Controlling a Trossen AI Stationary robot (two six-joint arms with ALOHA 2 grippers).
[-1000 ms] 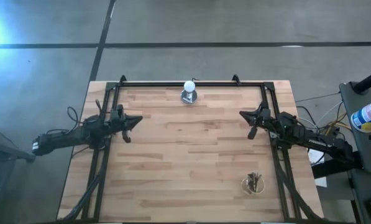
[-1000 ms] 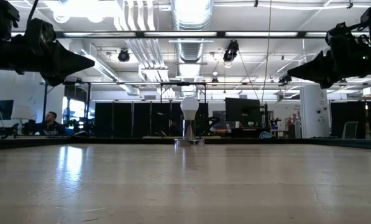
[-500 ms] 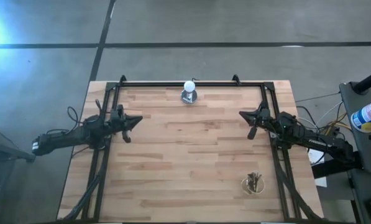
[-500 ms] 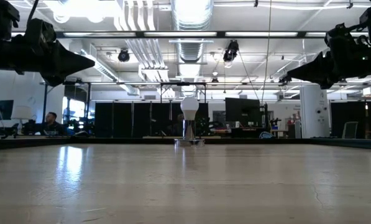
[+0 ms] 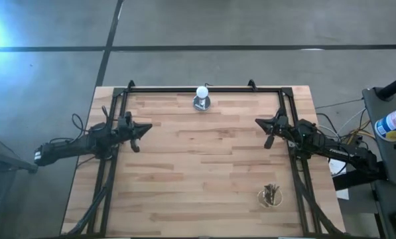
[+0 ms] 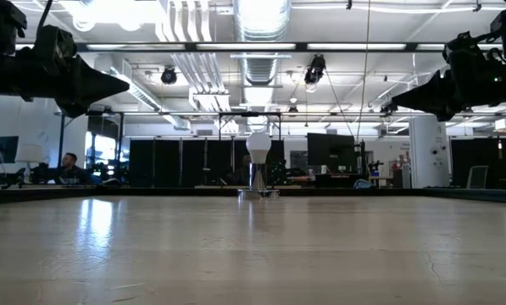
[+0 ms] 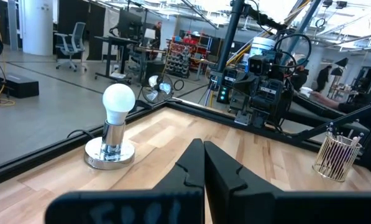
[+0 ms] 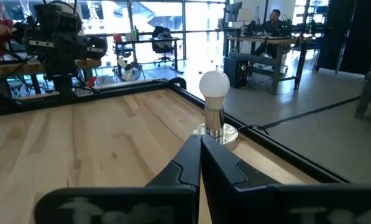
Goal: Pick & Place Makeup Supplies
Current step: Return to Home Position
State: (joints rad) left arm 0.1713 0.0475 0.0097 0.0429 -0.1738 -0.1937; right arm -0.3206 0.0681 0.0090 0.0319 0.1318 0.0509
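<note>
Brushes (image 5: 271,191) stand bunched in the gold wire holder (image 5: 270,198), their tops poking above its rim. The holder sits on the table (image 5: 204,166) toward the right arm's side, by the edge opposite the white ball (image 5: 201,91), and just inside the black frame (image 5: 297,179) that runs along that side. From the left wrist view the holder (image 7: 336,158) shows upright at the far side of the boards, with the brushes (image 7: 345,129) fanned slightly inside it.

The right gripper (image 5: 259,121) hovers above the table well apart from the holder, nearer the ball's end, with its fingers (image 8: 219,165) pressed together on nothing. The left gripper (image 5: 148,128) hangs across from it over the left side of the table, its fingers (image 7: 185,168) likewise clenched and empty.

The white ball on its round grey base (image 5: 201,103) stands at the middle of the far edge. In the low view a person (image 6: 69,166) sits in the room beyond.
</note>
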